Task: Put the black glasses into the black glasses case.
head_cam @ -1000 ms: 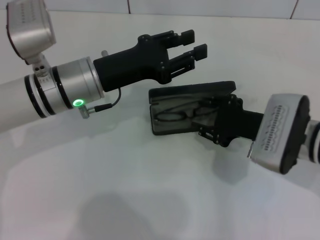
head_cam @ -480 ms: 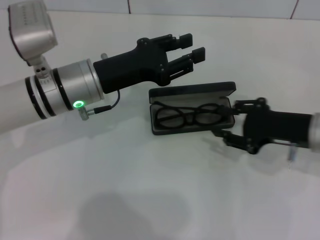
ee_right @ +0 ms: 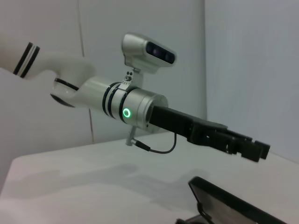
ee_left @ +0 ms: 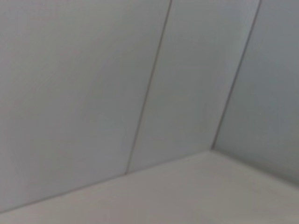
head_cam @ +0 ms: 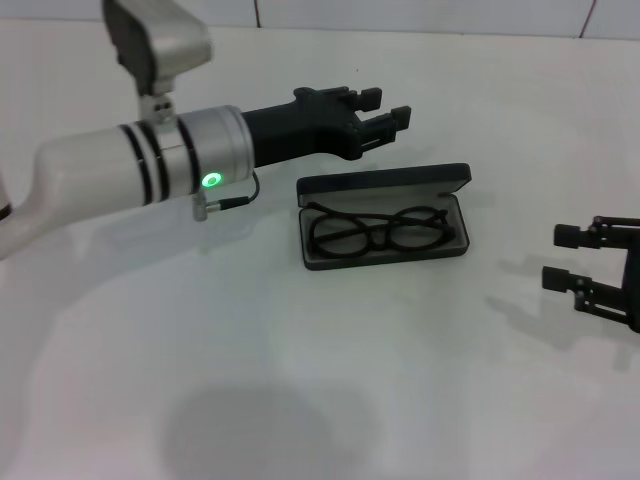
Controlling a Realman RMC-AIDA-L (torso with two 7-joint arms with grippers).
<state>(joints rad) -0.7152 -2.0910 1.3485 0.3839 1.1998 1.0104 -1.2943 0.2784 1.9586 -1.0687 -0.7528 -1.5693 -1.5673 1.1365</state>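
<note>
The black glasses case [head_cam: 384,218] lies open on the white table, lid raised at the far side. The black glasses [head_cam: 383,229] lie inside it on the grey lining. My left gripper [head_cam: 383,108] is open and empty, hovering just behind and left of the case lid. My right gripper [head_cam: 561,257] is open and empty at the right edge, well clear of the case. The right wrist view shows the left gripper [ee_right: 254,150] above the case's lid [ee_right: 233,205].
The white table [head_cam: 320,380] spreads around the case. A tiled wall runs along the back [head_cam: 420,15]. The left wrist view shows only wall panels [ee_left: 149,93] and a bit of table.
My right gripper let go of the glasses in the case and drew back to the right edge. My left arm swung so its gripper sits lower and flatter behind the case.
</note>
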